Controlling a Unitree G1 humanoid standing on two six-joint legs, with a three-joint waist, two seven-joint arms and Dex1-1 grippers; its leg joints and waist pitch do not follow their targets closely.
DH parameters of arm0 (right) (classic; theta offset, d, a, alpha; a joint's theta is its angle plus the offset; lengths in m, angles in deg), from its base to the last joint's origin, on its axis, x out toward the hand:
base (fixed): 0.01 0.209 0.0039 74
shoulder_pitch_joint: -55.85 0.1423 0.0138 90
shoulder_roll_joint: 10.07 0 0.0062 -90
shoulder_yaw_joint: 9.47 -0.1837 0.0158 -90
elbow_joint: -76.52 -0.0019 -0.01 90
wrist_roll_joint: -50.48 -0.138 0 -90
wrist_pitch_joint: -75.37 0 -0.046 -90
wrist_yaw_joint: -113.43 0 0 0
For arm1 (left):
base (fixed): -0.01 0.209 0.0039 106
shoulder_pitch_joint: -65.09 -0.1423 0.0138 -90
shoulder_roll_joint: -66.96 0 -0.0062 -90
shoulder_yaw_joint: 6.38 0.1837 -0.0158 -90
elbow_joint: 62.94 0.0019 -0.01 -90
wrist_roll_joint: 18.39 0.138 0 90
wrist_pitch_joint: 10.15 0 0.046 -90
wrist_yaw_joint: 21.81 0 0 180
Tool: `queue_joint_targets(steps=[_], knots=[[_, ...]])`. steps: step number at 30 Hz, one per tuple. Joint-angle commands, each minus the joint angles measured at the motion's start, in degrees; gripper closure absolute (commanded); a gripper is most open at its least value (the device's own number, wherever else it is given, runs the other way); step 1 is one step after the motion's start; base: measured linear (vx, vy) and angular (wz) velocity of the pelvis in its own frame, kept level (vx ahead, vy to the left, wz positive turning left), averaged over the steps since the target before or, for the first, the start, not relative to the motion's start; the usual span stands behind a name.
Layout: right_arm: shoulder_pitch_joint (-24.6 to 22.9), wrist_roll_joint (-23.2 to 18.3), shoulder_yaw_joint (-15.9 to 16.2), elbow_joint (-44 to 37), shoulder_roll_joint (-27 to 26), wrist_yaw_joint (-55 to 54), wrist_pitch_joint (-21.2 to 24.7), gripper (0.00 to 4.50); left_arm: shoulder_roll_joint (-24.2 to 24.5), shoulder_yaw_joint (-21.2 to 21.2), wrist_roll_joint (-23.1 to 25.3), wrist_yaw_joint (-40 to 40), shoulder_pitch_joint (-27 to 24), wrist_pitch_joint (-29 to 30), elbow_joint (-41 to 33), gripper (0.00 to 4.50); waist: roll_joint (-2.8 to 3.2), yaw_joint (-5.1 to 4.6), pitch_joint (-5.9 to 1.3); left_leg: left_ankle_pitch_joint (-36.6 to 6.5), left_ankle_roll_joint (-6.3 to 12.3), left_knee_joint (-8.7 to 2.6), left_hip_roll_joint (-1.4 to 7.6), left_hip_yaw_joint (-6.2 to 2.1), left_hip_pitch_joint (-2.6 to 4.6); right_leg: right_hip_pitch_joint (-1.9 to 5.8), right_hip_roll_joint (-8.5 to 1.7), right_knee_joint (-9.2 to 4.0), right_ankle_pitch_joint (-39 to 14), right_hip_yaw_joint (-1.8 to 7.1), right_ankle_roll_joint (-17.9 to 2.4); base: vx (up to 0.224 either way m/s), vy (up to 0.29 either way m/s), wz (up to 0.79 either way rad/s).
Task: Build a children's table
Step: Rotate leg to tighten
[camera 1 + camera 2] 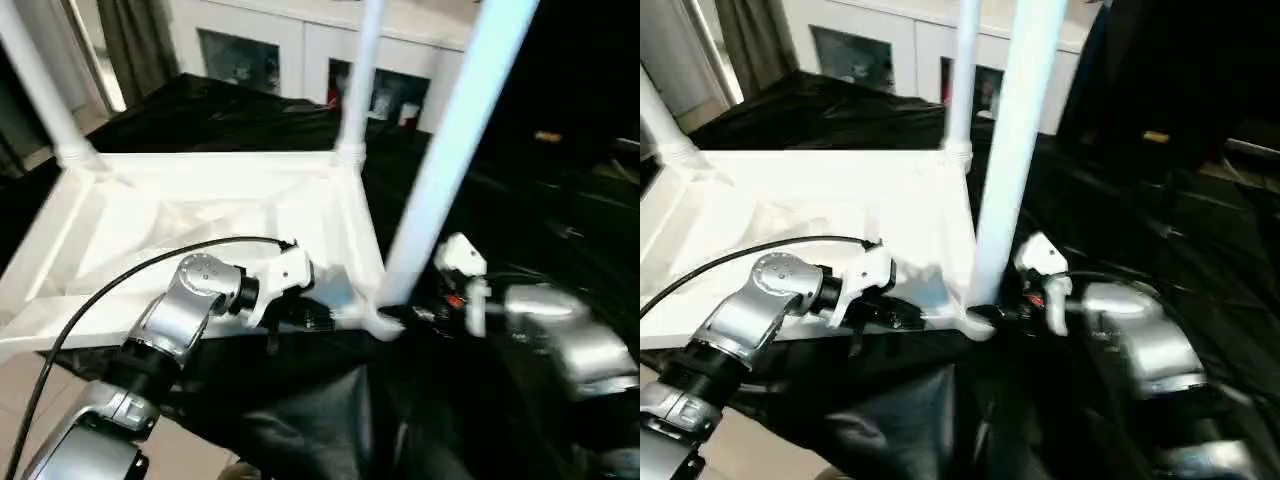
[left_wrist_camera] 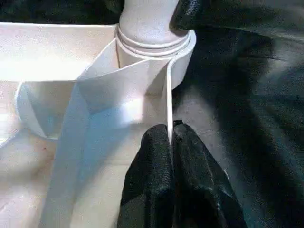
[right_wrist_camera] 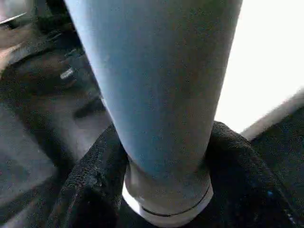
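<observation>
The children's table lies upside down on a black cloth: its white tabletop shows a ribbed underside. Three white legs stand up from corner sockets, at the far left, the far right and the near right. My left gripper is shut on the tabletop's thin rim, just beside the near-right socket. My right gripper hugs the base of the near-right leg, with a black finger pressed on each side of it.
The black cloth covers the work surface and hangs over its near edge. A white glass-door cabinet stands behind, a grey curtain at the back left. Pale floor shows at the lower left.
</observation>
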Motion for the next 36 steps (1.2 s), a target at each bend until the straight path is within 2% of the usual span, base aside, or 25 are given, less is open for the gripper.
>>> queue_joint_targets(steps=[1,5,6,7,10,12,13,16,17,18,20,21,22,23,26,28,30,31,32,36], knots=[[0.77,1.25,-1.43,4.36,-2.19,-7.73,1.39,2.40,-2.43,-1.95,-0.25,-5.82,1.07,0.00,2.35,4.50,-0.94,0.19,-3.38,-14.20,1.46,-3.97,3.27,-1.80,0.56,2.52,-3.82,-4.39,-19.56,3.02,-10.96,0.000,0.000,0.00],[0.99,1.67,-3.35,7.20,-7.47,-16.89,2.15,2.45,-5.36,-3.04,1.47,-14.13,3.56,1.35,6.66,4.50,-0.94,-0.15,-3.13,-16.95,0.29,-4.16,3.24,-1.81,1.07,2.06,-3.78,-5.07,-23.40,3.13,-9.53,0.000,0.000,0.00],[1.47,2.35,-4.68,9.16,-11.22,-24.09,2.41,2.45,-7.81,-4.15,2.18,-20.50,5.43,3.16,9.45,4.50,-0.85,-0.26,-3.03,-17.74,0.12,-4.22,3.18,-1.81,1.00,1.75,-3.85,-5.21,-24.97,3.24,-9.10,0.000,0.000,0.00],[2.01,2.81,-5.82,10.62,-13.73,-29.27,2.40,2.46,-9.53,-5.07,2.55,-25.45,6.75,4.06,11.50,4.50,-0.90,-0.19,-3.06,-17.92,-0.31,-4.25,3.16,-1.94,1.17,1.87,-3.83,-5.38,-25.85,3.06,-8.76,0.000,0.000,0.00],[3.65,3.50,-8.46,13.98,-19.57,-39.73,2.06,2.47,-12.90,-5.99,3.53,-33.39,9.49,4.39,15.94,4.50,-0.69,-0.40,-2.91,-20.25,-1.64,-4.48,3.14,-2.24,1.43,1.55,-3.83,-5.81,-29.39,2.93,-7.29,0.000,0.000,0.00],[4.15,4.09,-7.99,14.24,-21.40,-41.28,1.63,2.47,-14.19,-6.23,3.61,-35.07,10.34,3.76,17.24,4.50,-0.69,-0.22,-2.92,-21.07,-1.15,-4.61,3.14,-2.20,1.71,1.53,-3.92,-6.35,-29.60,2.94,-6.25,0.000,0.000,0.00],[4.45,5.74,-5.93,13.78,-22.09,-40.94,-0.31,2.47,-15.06,-5.97,3.67,-34.90,10.85,2.93,17.83,4.50,-0.59,-0.19,-2.93,-20.81,-0.97,-4.71,3.14,-2.16,1.69,1.59,-3.85,-6.39,-28.88,2.94,-6.15,0.000,0.000,0.00],[4.53,7.08,-4.45,13.17,-21.87,-40.09,-2.94,2.47,-15.03,-5.10,3.95,-32.98,10.78,1.95,17.66,4.50,-0.63,-0.09,-3.10,-19.46,-0.77,-5.07,3.28,-2.32,1.04,2.18,-3.86,-5.99,-25.39,2.92,-5.99,0.000,0.000,0.00],[4.59,6.51,-4.93,12.84,-22.15,-39.44,-3.73,2.47,-14.77,-4.69,4.16,-32.07,10.65,1.62,17.55,4.50,-0.57,-0.05,-3.06,-19.95,-0.59,-5.02,3.26,-2.23,1.21,1.97,-3.87,-6.06,-25.02,2.99,-6.16,0.000,0.000,0.00],[4.64,5.67,-5.57,12.43,-22.26,-38.56,-4.26,2.13,-14.55,-4.46,4.24,-31.38,10.50,1.41,17.35,4.50,-0.63,-0.12,-3.03,-20.06,-0.48,-5.02,3.23,-2.20,1.17,2.02,-3.85,-6.04,-24.99,3.01,-6.29,0.000,0.000,0.00],[4.87,4.59,-6.56,12.02,-22.35,-37.31,-5.04,1.81,-14.11,-4.02,4.04,-29.67,10.22,0.84,17.14,4.50,-0.72,-0.03,-3.07,-19.53,0.04,-4.96,3.19,-2.11,1.14,2.09,-3.91,-6.02,-24.71,3.05,-6.67,0.000,0.000,0.00],[5.10,3.80,-7.23,11.56,-21.96,-36.11,-5.41,1.75,-13.63,-3.62,3.79,-28.00,9.87,0.10,16.80,4.50,-0.69,0.05,-3.07,-19.74,0.33,-4.91,3.16,-2.08,1.16,2.06,-3.97,-6.10,-24.90,3.06,-6.67,0.000,0.000,0.00],[5.27,3.38,-7.56,11.33,-21.63,-35.54,-5.66,1.64,-13.41,-3.37,3.63,-27.02,9.74,-0.53,16.81,4.50,-0.96,-0.14,-3.09,-19.17,0.78,-4.99,3.13,-2.21,0.67,2.44,-4.07,-5.99,-24.88,3.01,-6.51,0.000,0.000,0.00],[5.55,3.31,-7.78,11.06,-20.50,-34.67,-5.77,1.52,-12.95,-3.05,3.47,-25.64,9.41,-0.64,16.35,4.50,-0.81,-0.25,-3.33,-17.24,0.98,-5.02,3.21,-2.33,0.26,2.82,-3.98,-5.56,-22.80,2.92,-6.65,0.000,0.000,0.00],[5.83,2.96,-7.78,10.28,-16.26,-29.06,-6.14,1.32,-11.57,-2.37,3.26,-21.81,8.46,-1.45,14.82,4.50,-0.93,-0.29,-3.37,-15.30,1.95,-4.58,3.17,-1.82,0.73,2.44,-3.74,-5.26,-18.78,2.99,-8.70,0.000,0.000,0.00],[5.34,2.25,-6.88,8.80,-12.66,-23.21,-5.58,1.20,-10.47,-1.91,2.99,-19.17,7.68,-2.11,13.58,4.50,-0.79,-0.11,-3.47,-13.53,2.87,-4.36,3.26,-1.66,0.70,2.58,-3.69,-4.91,-15.95,3.05,-9.87,0.000,0.000,0.00],[4.39,2.26,-5.52,6.88,-8.70,-17.54,-5.24,1.02,-9.12,-1.27,2.48,-15.88,6.70,-3.25,12.01,4.50,-0.88,0.28,-3.62,-10.41,4.72,-3.96,3.31,-1.51,0.54,2.90,-3.59,-4.26,-10.95,3.01,-11.21,0.000,0.000,0.00],[4.28,2.33,-5.40,6.70,-8.23,-16.92,-5.28,0.97,-8.93,-1.16,2.41,-15.42,6.58,-3.57,11.82,4.50,-0.85,0.40,-3.65,-9.54,5.07,-3.90,3.34,-1.56,0.46,2.97,-3.54,-4.05,-9.86,2.96,-11.50,0.000,0.000,0.00],[3.53,2.02,-5.09,5.52,-5.27,-12.98,-5.12,0.91,-7.63,-0.70,1.39,-11.88,5.60,-4.41,10.12,4.50,-0.86,0.53,-3.75,-8.65,5.70,-3.76,3.26,-1.53,0.42,3.07,-3.54,-3.78,-8.28,2.89,-12.28,0.000,0.000,0.00],[1.49,1.34,-3.73,1.85,0.58,-5.28,-3.68,0.57,-4.85,0.17,-1.86,-2.92,2.85,-5.88,5.10,4.50,-0.68,0.67,-3.90,-7.47,7.00,-3.48,3.47,-1.38,0.65,3.15,-3.38,-3.16,-4.68,2.90,-14.52,0.000,0.000,0.00]])
